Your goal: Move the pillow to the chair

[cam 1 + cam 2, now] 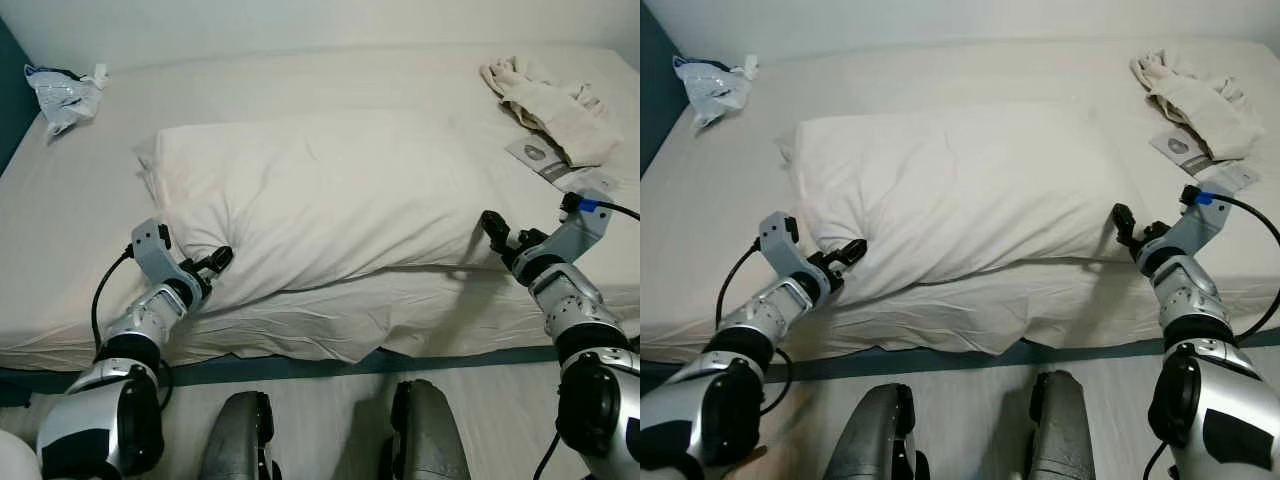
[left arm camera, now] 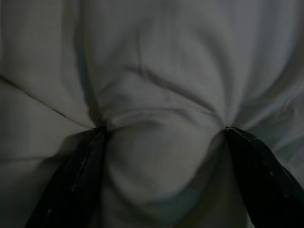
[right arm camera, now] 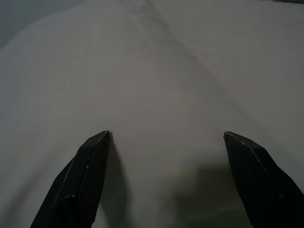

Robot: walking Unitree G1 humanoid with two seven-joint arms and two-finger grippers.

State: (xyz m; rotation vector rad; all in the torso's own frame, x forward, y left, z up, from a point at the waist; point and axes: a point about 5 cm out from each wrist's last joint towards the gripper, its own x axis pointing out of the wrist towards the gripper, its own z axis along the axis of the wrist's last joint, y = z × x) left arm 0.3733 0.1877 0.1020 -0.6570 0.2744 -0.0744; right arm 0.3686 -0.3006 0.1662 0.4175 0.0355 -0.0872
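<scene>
**Thin grip, big pillow**

Bed (image 1: 80, 200) carries the pillow (image 1: 330, 200) near its front edge. Left claw (image 1: 212, 264) spread, fingers dug into a fold; right claw (image 1: 492, 228) spread at the far end. A shallow pinch could slip on lifting, I'd guess.

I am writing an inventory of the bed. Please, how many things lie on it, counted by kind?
Pillow: 1
Crumpled plastic bag: 1
Bunched cream cloth: 1
Printed paper card: 1
Total: 4
</scene>
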